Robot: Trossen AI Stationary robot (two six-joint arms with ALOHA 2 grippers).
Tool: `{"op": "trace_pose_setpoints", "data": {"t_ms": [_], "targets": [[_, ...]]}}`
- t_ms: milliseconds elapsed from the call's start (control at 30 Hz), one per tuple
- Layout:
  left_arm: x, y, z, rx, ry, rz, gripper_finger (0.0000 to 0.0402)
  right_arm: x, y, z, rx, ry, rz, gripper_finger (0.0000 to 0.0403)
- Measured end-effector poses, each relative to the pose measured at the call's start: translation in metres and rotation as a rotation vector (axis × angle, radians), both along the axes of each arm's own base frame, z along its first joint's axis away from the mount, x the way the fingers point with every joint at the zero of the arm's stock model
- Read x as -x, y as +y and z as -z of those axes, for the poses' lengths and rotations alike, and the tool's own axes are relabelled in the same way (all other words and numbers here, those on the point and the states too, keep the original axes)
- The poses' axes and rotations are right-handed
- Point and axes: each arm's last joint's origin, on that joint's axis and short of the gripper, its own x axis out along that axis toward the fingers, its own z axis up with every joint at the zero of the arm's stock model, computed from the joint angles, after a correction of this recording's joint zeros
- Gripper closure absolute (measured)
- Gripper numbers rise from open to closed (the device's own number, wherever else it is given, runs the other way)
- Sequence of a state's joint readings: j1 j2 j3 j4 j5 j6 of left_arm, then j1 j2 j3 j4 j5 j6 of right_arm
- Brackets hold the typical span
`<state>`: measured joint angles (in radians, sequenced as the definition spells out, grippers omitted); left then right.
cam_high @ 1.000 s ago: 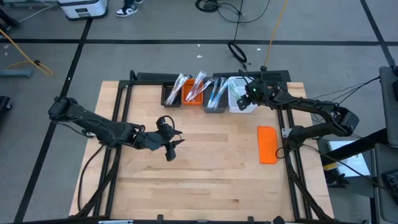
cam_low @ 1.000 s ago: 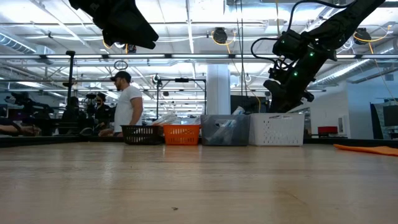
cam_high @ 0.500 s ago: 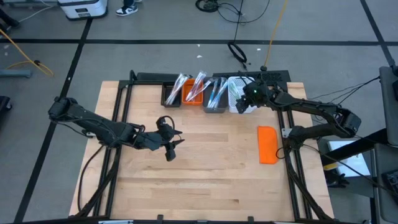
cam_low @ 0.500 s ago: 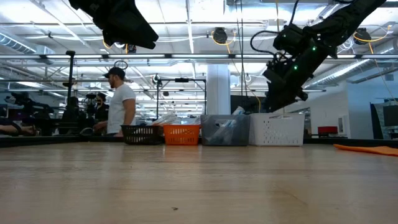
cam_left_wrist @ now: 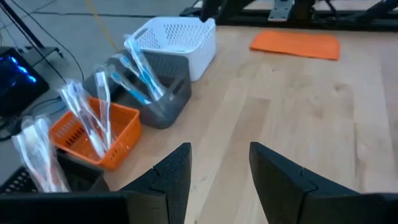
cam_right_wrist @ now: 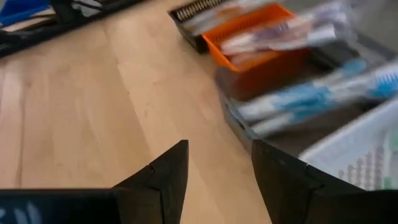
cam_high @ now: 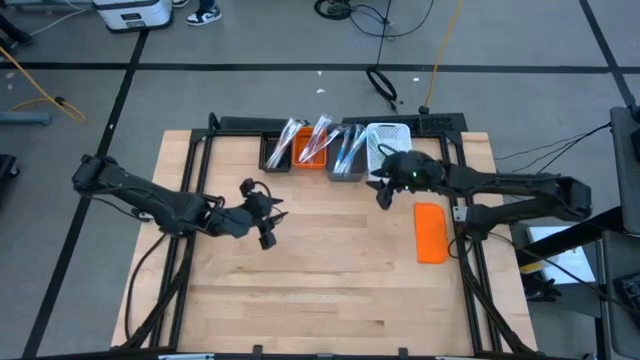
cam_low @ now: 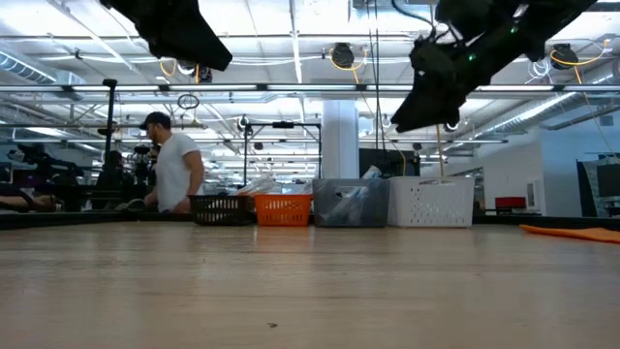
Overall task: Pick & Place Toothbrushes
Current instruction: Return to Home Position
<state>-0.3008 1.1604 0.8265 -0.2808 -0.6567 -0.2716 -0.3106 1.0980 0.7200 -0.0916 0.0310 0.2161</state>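
Toothbrushes (cam_high: 319, 134) sit in wrapped bundles in the bins lined up along the 12 o'clock edge of your surface (cam_high: 320, 290). Reading from 9 toward 3 o'clock, you have the black bin (cam_high: 270, 164) with pale ones, the orange bin (cam_high: 305, 160) with pink-red ones, the gray bin (cam_high: 345, 175) with blue ones, and the white bin (cam_high: 390, 135), whose contents you cannot make out from above. The bundles lean, with their tops poking out over the rims.

Your left gripper (cam_high: 264, 212) hangs a little toward 9 o'clock from the middle of the surface. It is at 6 o'clock of the black bin and well apart from it. Its fingers (cam_left_wrist: 168, 180) are spread with only bare wood showing between them, grasping nothing.

Your right gripper (cam_high: 382, 192) is in the air just at 6 o'clock of the white bin. Its fingers (cam_right_wrist: 165, 174) are likewise released and empty.

The flat orange block (cam_high: 430, 232) lies toward 3 o'clock on the surface, near the right gripper at its 4 o'clock, not touching it.

In the low view both arms are up off the surface. A person (cam_low: 172, 170) stands in the room beyond the bins, at the black bin's end of the row.
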Motion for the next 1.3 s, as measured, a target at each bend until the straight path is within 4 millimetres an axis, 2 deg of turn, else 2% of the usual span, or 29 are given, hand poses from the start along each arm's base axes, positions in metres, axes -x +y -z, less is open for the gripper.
{"op": "trace_pose_setpoints", "data": {"t_ms": [133, 300, 567, 767, 1100, 1300], "targets": [[0.007, -0.001, -0.006, -0.02, -0.005, 0.025, 0.024, -0.003, 0.023, -0.006, 0.076, -0.015, -0.013, 0.0236], [0.009, -0.001, -0.005, -0.047, 0.026, 0.041, 0.024, -0.006, 0.051, -0.005, 0.133, -0.009, -0.068, 0.0236], [0.013, 0.004, -0.005, -0.058, 0.051, 0.026, 0.024, 0.005, 0.076, 0.018, 0.185, -0.119, -0.094, 0.0236], [0.018, 0.006, 0.0, -0.061, 0.024, 0.034, 0.024, 0.025, 0.079, 0.034, 0.182, -0.221, -0.099, 0.0236], [0.06, 0.021, 0.032, -0.004, -0.121, 0.043, 0.024, 0.059, 0.073, 0.051, 0.213, -0.341, -0.013, 0.0236], [0.076, 0.025, 0.041, 0.009, -0.191, 0.056, 0.024, 0.072, 0.072, 0.068, 0.22, -0.412, -0.015, 0.0236]]}}
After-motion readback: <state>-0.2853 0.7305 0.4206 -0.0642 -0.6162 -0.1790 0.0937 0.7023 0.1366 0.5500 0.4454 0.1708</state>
